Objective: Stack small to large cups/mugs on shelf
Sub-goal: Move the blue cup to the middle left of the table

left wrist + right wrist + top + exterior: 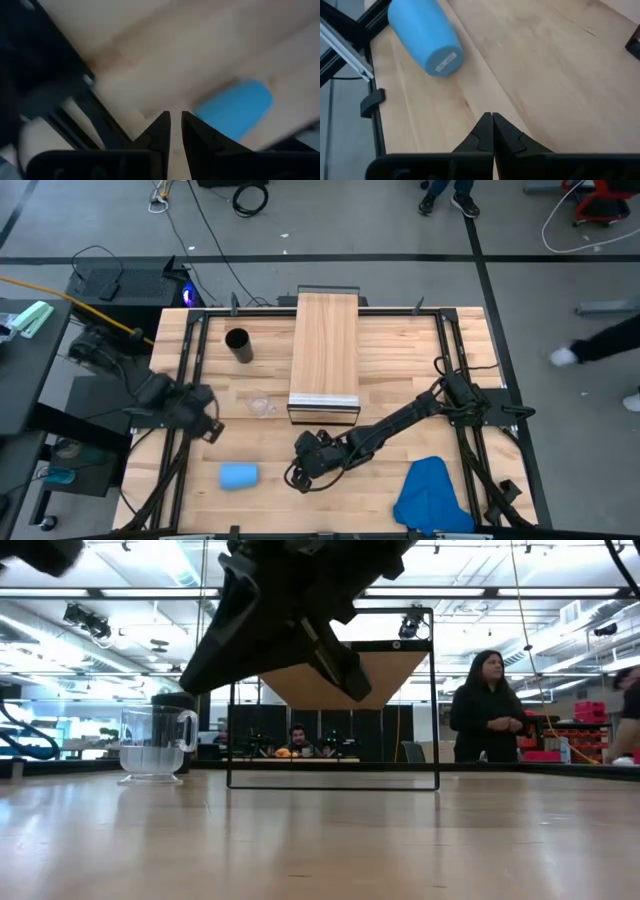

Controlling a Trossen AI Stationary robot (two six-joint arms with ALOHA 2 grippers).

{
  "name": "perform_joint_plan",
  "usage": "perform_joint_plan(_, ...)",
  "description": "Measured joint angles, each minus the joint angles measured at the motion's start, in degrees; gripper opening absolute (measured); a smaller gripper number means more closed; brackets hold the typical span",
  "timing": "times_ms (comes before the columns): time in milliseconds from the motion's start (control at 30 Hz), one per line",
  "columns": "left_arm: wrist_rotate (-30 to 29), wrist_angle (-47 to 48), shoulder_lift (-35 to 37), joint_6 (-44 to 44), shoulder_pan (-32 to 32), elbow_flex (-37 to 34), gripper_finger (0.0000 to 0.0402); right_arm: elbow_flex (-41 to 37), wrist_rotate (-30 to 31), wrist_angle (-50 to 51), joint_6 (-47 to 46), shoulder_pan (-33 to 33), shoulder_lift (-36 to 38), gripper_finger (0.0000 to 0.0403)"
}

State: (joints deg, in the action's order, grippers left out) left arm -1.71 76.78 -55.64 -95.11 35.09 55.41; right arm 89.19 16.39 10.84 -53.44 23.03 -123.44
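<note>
The bright-blue cup (pixel 238 475) lies on its side near the table's near-left edge; in the right wrist view (pixel 422 35) its flat end faces the camera. My right gripper (pixel 298 472) (pixel 492 120) is shut and empty, a short way right of it, above the table. The clear glass mug (pixel 262 406) (pixel 155 745) stands upright left of the shelf's front. The black cup (pixel 238 345) stands farther back. The shelf (pixel 325 350) is a raised light-wood board. My left gripper (pixel 207 427) (pixel 175 125) is moving quickly at the left, its fingers a narrow slit apart, with the blue cup (pixel 235 107) ahead.
A blue cloth (pixel 435 495) lies crumpled at the near-right corner. Black frame rails (pixel 185 370) run along the table's sides. Bare wood lies between the blue cup and the shelf's front edge (pixel 324 401). People (pixel 487 710) stand in the room beyond the table.
</note>
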Motion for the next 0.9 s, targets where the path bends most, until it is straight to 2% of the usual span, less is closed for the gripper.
perform_joint_plan(200,-2.2,-2.1,-1.2,-16.4,12.8,-0.6,0.0049,0.0,-1.3,0.2,-0.2,0.2,0.0,0.0003)
perform_joint_plan(367,-3.0,-7.5,-4.7,-25.5,20.6,-0.6,0.0054,0.0,-1.7,0.3,-0.1,0.3,0.0,0.0003)
perform_joint_plan(567,-7.6,-17.3,-11.0,-29.8,25.1,-0.6,0.0056,0.0,-1.8,0.3,0.8,0.0,0.0,0.0003)
perform_joint_plan(900,-15.5,-27.5,-21.7,-34.6,29.1,-0.6,0.0056,0.0,-4.8,0.3,1.1,0.0,0.0,0.0003)
